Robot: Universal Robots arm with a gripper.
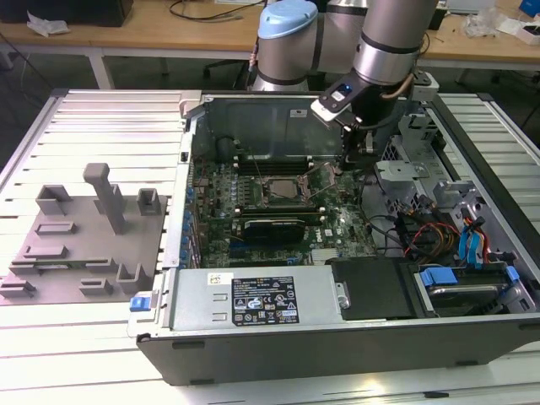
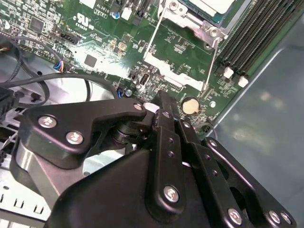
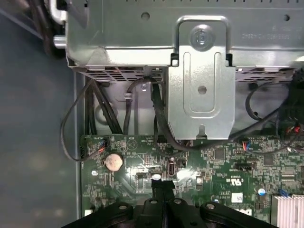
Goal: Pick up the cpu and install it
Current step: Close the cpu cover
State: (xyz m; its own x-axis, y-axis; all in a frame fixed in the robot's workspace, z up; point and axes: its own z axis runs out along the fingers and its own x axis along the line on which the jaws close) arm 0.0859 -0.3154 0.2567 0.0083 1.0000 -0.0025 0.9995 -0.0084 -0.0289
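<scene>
Holding the tool (image 3: pixel 162 186) clenched on nothing, low over the motherboard (image 1: pixel 253 181), right of centre in the exterior view, apparently because the chip needs no carrying; resting the cpu (image 2: pixel 214 5) flat in the socket (image 1: pixel 283 191) at that view's centre, seemingly seated.

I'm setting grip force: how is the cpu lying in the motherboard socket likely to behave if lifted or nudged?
The cpu looks like a thin flat plate, so it is probably stiff and light. Its smooth metal top may be slippery to grip. It lies inside the socket frame, so a sideways nudge would likely be blocked, not slide it.
</scene>
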